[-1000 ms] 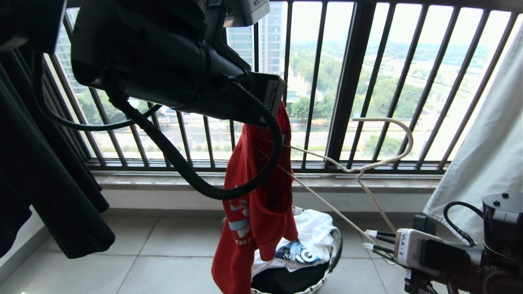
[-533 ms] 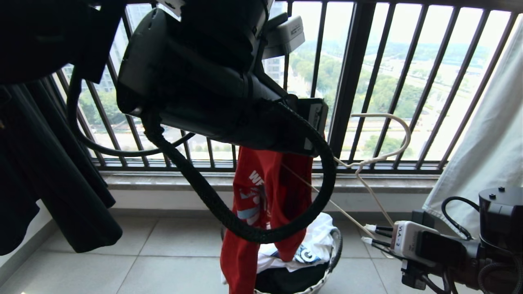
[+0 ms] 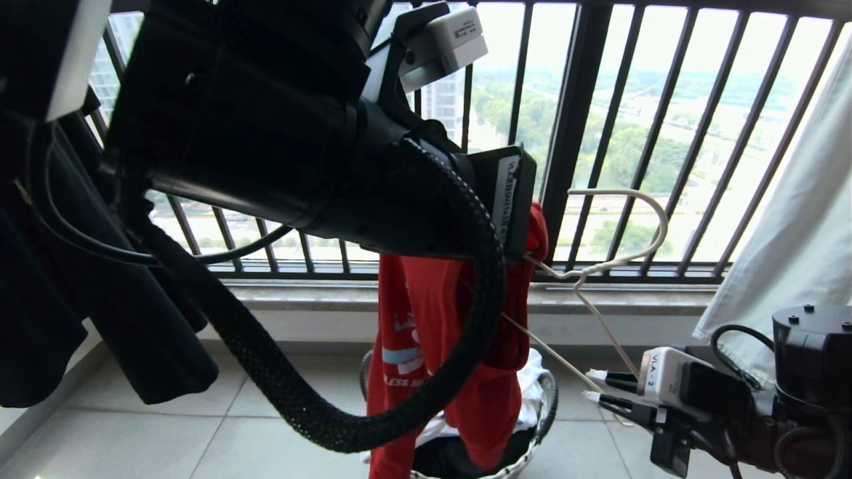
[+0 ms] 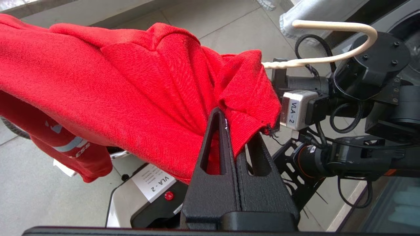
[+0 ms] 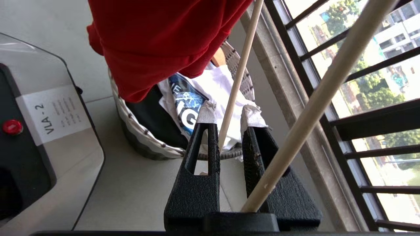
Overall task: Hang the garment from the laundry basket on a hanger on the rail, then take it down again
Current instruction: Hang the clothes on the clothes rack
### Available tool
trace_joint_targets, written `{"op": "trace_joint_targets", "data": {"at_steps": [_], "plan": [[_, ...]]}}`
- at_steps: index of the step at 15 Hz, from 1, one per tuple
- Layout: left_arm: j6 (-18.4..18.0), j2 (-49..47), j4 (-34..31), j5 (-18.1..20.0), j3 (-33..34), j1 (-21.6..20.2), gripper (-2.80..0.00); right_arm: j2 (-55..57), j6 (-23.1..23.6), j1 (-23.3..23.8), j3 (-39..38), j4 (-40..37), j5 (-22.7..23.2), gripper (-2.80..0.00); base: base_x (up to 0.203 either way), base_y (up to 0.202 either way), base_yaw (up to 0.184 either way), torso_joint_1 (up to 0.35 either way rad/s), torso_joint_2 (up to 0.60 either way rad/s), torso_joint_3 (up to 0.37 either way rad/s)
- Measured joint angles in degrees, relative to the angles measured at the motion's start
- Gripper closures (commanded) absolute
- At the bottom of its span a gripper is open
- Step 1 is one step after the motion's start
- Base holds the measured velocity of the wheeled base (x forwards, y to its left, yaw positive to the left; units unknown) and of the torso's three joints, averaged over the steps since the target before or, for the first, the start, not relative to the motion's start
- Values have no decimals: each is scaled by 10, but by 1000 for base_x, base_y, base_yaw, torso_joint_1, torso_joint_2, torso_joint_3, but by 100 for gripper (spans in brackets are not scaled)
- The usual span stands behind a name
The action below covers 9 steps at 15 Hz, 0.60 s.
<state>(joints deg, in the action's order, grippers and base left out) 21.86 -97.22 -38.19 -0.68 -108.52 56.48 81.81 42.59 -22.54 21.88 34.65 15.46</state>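
Garment: the red T-shirt (image 3: 432, 332) hangs in a bunched column from the left gripper, its lower end over and beside the laundry basket (image 3: 547, 399) on the tiled floor (image 3: 200, 432).
Left gripper: its two black fingers, seen only in the left wrist view (image 4: 234, 131), are pressed together on a fold of the red cloth (image 4: 131, 91). In the head view the arm's dark body and braided cable (image 3: 299, 406) hide the fingertips.
Right gripper: low at the right of the head view (image 3: 602, 389). The right wrist view (image 5: 226, 119) shows the taped fingertips slightly apart, with one thin wire of the hanger (image 5: 238, 78) running between them; contact with the pads cannot be told.
Hanger: white wire hanger (image 3: 599, 266), hook uppermost and curving toward the window, its neck touching the red cloth just beside the left gripper. The left wrist view shows the hook (image 4: 344, 42) emerging from the cloth's edge.
Basket contents: the right wrist view alone shows a white shirt with a blue-and-black print (image 5: 197, 105) over dark cloth inside the woven rim (image 5: 137, 134).
Left arm pose: raised high, reaching forward across the upper left of the head view.
Edges: the dark barred railing (image 3: 566, 133) and stone sill (image 3: 299, 296) stand close behind the garment.
Flanks: dark cloth (image 3: 100, 319) hangs to the left, white cloth (image 3: 799, 233) to the right.
Open room: bare floor lies left of the basket.
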Motion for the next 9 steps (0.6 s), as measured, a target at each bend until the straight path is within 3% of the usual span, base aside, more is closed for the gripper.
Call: {"op": "trace_joint_targets", "data": {"at_steps": [3, 6, 9], "plan": [[3, 10, 1, -1, -5, 0, 0, 13, -90, -20, 15, 3, 5, 0, 0, 0, 0, 0, 0, 0], [30, 29, 2, -1, 11, 3, 0, 13, -184, -22, 31, 15, 1, 0, 0, 0, 0, 0, 0, 0], [61, 45, 5, -10, 45, 12, 0, 12, -210, -21, 37, 17, -20, 0, 0, 0, 0, 0, 0, 0]]}}
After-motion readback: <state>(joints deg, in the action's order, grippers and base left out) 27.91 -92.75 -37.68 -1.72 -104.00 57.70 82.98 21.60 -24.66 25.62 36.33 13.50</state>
